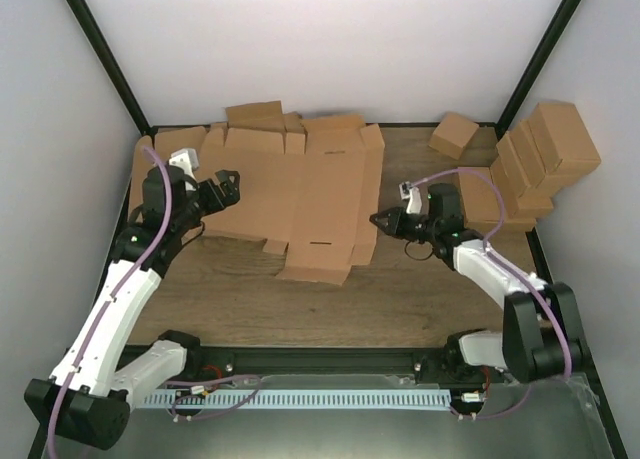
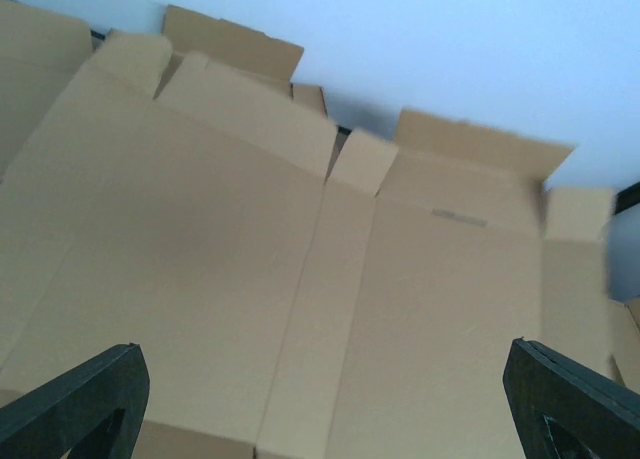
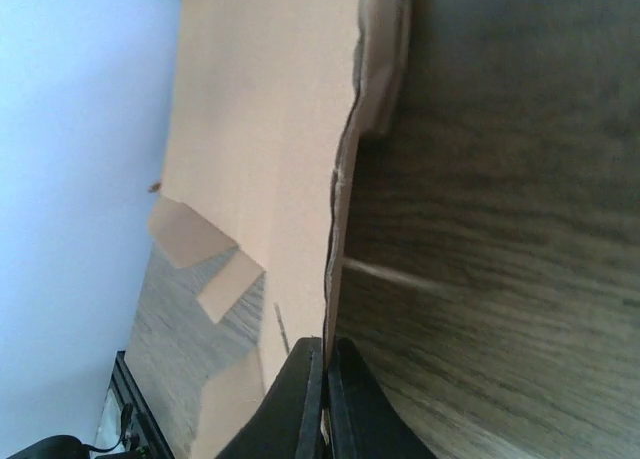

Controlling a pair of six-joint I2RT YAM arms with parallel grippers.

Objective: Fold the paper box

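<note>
The paper box [image 1: 300, 194] lies flat and unfolded on the worktop [image 1: 420, 289], toward the back. Our right claw [image 1: 381, 221] is closed on the edge of its right side flap. In the wrist view its fingers [image 3: 300, 404] are pressed together and the cardboard edge runs in between them. Our left claw [image 1: 230, 183] hangs wide open over the left panel and, as far as we can see, touches nothing.

We judge that the step in hand is to raise this right flap along its crease. To do it well, we should lift in an arc around the crease and not pull sideways, because the flat blank can slide on the wood. The left claw should press down on the panel to keep the blank in place.
</note>
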